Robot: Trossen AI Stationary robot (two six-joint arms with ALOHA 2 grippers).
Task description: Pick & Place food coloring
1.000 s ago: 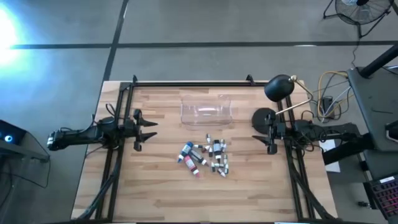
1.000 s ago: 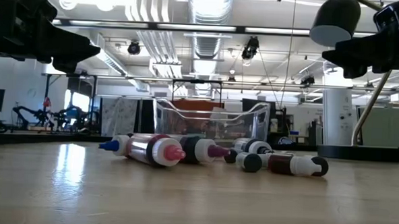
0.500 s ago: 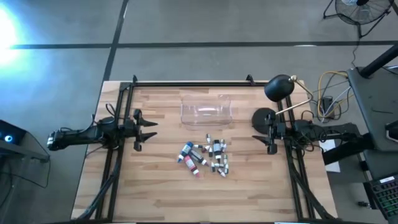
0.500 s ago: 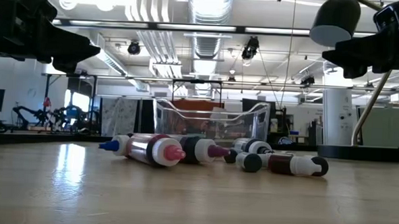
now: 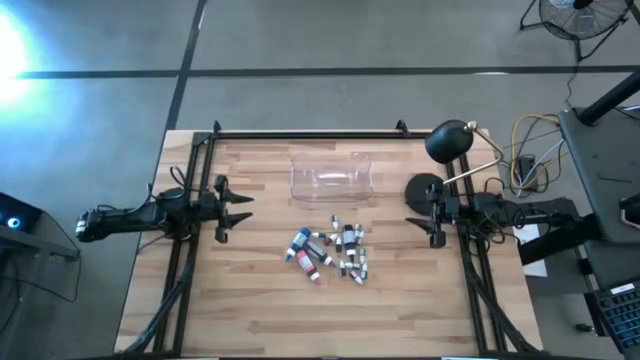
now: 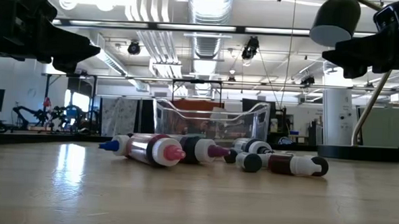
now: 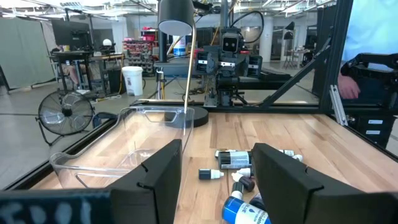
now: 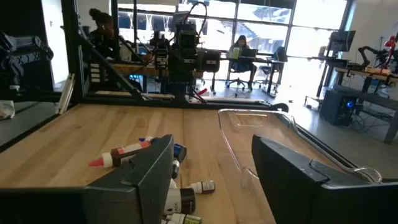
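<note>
The left gripper (image 5: pixel 236 208) hovered above the left side of the table (image 5: pixel 260 310), its fingers partly open and holding nothing. Ahead of it, well apart, the food coloring bottles (image 5: pixel 330 251) lay in a loose heap on their sides near the middle of the table, some touching one another. In the left wrist view the nearest was a blue bottle (image 7: pixel 245 211) with a white label, with smaller white-capped bottles (image 7: pixel 232 159) beyond it. A clear plastic box (image 5: pixel 332 177) stood just beyond the heap toward the far edge, open at the top, with no bottle visible in it.

Facing the left gripper across the heap, the right gripper (image 5: pixel 431 220) hovered at the right side, fingers likewise apart and empty. In its wrist view a red-tipped bottle (image 8: pixel 121 153) lay nearest the open wood. Close behind the right gripper a black desk lamp (image 5: pixel 448 143) stood on its round base (image 5: pixel 424 189).
</note>
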